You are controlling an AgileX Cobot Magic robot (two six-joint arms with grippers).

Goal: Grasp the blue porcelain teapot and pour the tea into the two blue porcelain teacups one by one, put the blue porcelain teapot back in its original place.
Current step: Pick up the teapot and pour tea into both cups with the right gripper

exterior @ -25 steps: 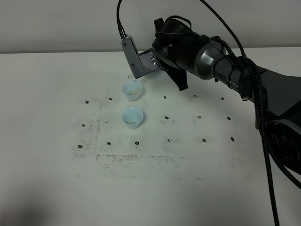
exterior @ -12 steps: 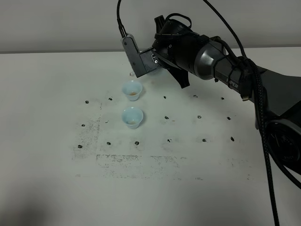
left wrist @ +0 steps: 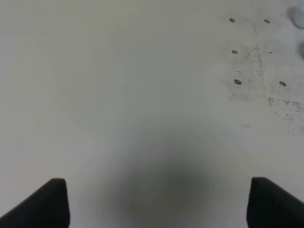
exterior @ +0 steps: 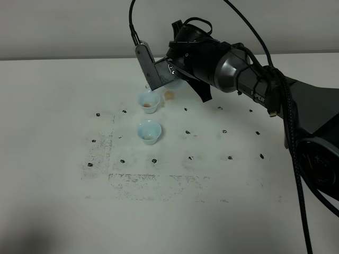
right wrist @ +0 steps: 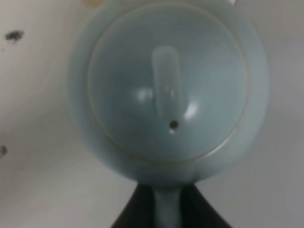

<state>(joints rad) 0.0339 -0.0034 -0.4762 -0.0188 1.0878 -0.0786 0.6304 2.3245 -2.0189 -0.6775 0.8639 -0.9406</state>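
Though the arm [exterior: 233, 69] hides the teapot [right wrist: 166, 95] from above, the right gripper [right wrist: 168, 213] clamps its handle — blurred.

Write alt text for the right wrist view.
A round pale-blue glazed porcelain teapot fills the frame, lid facing the camera, with its knob and a small vent hole showing. Its handle runs into the dark right gripper, which is shut on it. Behind lies a white table with black marks.

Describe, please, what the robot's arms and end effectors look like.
The right arm is glossy black and dark grey with rounded joints, white lettering, black cables and a grey metal wrist bracket. The left end effector has black wedge fingertips.
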